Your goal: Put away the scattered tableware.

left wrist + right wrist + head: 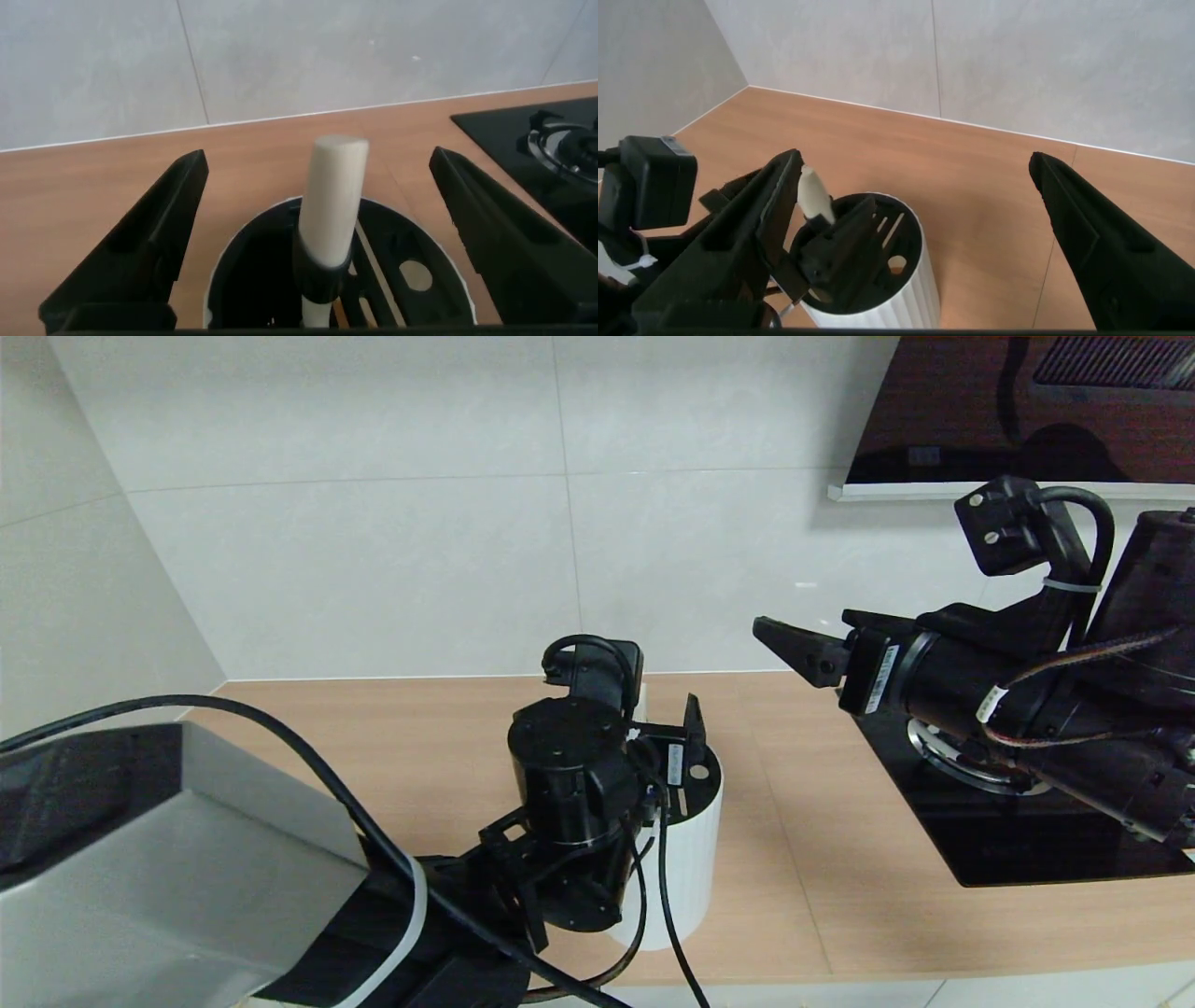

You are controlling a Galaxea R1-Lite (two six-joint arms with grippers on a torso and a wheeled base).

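A white cylindrical utensil holder (686, 859) stands on the wooden counter (373, 737). A utensil with a cream handle (332, 215) stands upright inside it. My left gripper (667, 747) hangs just above the holder's rim (217, 280), open, its fingers (140, 243) wide on either side of the handle without touching it. My right gripper (789, 649) is raised in the air to the right of the holder, open and holding nothing. From the right wrist, the holder (896, 289) and the handle (814, 196) lie below, between that gripper's spread fingers (738, 252).
A black cooktop (1027, 840) with a burner ring is set into the counter at the right, under the right arm. A white tiled wall (420, 523) backs the counter. Bare counter lies left of and behind the holder.
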